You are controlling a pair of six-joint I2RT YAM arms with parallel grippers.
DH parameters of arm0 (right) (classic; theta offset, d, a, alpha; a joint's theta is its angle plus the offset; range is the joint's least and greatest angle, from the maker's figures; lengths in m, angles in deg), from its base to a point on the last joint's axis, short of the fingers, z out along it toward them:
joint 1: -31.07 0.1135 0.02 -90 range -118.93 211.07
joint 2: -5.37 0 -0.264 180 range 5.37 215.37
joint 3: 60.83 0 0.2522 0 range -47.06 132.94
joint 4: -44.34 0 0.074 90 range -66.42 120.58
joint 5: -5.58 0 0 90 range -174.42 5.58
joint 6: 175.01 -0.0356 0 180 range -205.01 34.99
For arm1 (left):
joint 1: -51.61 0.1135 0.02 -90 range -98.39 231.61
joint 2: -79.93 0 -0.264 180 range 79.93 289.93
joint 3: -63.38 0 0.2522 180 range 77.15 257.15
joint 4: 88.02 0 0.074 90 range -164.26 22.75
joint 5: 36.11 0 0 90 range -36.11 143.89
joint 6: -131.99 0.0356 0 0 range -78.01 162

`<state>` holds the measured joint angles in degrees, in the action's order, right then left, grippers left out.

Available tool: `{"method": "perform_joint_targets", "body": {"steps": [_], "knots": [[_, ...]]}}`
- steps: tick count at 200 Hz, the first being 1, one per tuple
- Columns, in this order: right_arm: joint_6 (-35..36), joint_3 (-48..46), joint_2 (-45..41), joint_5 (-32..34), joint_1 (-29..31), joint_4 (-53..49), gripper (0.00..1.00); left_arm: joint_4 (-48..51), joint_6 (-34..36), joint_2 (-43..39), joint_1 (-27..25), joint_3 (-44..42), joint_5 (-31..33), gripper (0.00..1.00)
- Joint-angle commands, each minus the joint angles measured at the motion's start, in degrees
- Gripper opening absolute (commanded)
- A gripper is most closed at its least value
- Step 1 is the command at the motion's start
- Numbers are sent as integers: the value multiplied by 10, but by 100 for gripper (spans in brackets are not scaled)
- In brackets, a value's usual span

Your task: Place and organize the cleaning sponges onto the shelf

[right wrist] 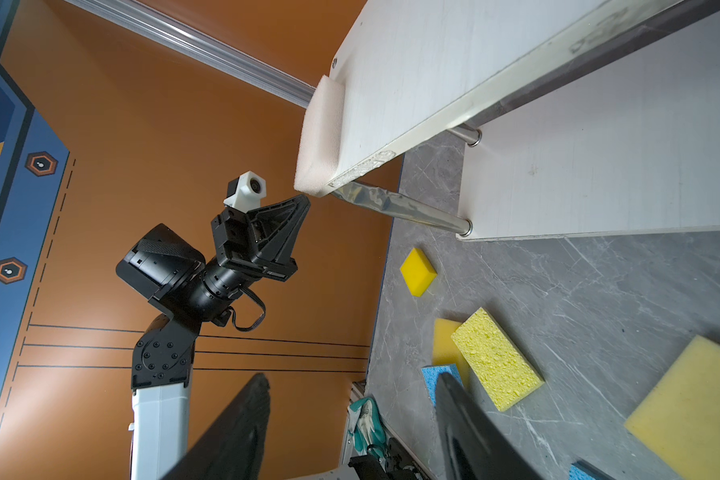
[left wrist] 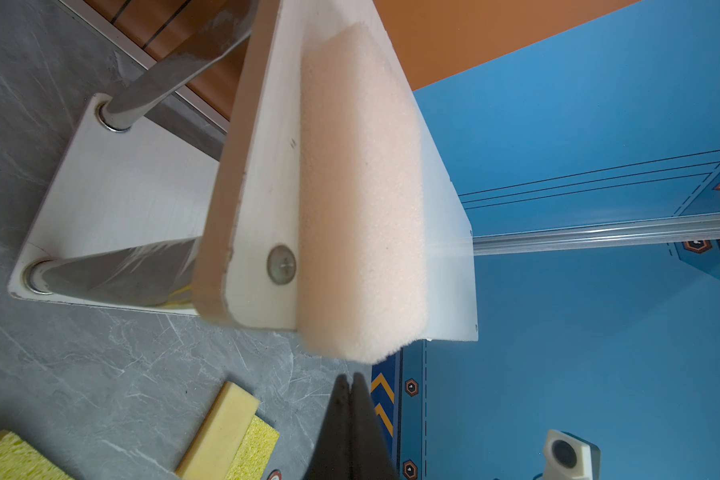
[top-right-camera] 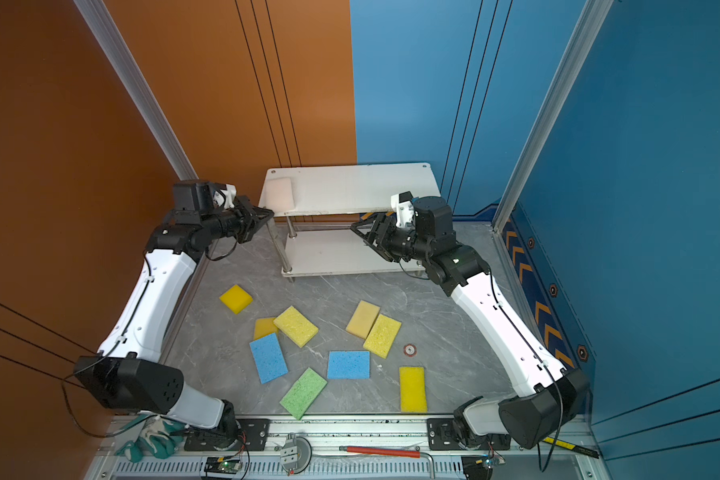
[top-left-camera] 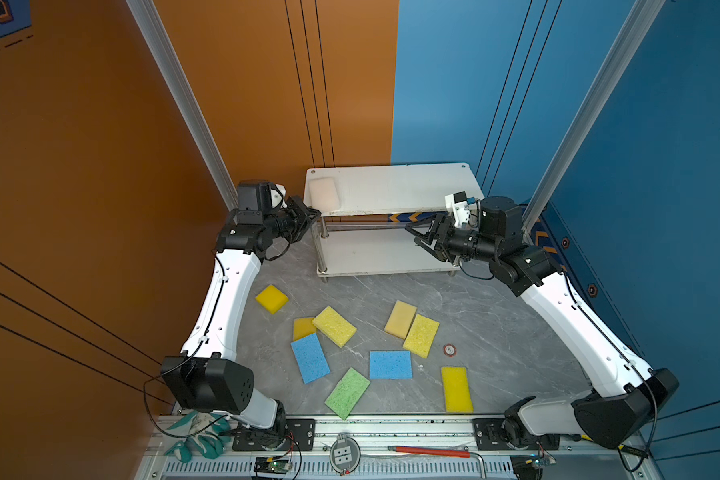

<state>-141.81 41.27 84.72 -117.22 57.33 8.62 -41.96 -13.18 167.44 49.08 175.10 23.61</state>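
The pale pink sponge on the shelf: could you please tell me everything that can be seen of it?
The pale pink sponge is a flat rectangular block of fine-pored foam, pinkish-white, with rounded edges. It lies flat on the top board of the shelf, at its left end in both top views, long side front to back, near end jutting slightly past the front edge. Only the board touches it; the shut left gripper points at that near end, seemingly just short of it.

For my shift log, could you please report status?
Left tool shut, empty, by pale sponge on shelf top. Right tool open, empty. Nine sponges loose on table.
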Motion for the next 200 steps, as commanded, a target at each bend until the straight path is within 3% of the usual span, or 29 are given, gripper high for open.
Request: {"method": "perform_joint_targets", "body": {"steps": [1,126,200], "knots": [[11,14,0,5,-2,-9,65,-12,2,3,5,16,-10,0],[11,12,-3,13,3,-14,65,-12,2,-2,33,6,-5,0],[15,13,2,12,4,-15,65,-11,-9,-2,-2,8,0,0]]}}
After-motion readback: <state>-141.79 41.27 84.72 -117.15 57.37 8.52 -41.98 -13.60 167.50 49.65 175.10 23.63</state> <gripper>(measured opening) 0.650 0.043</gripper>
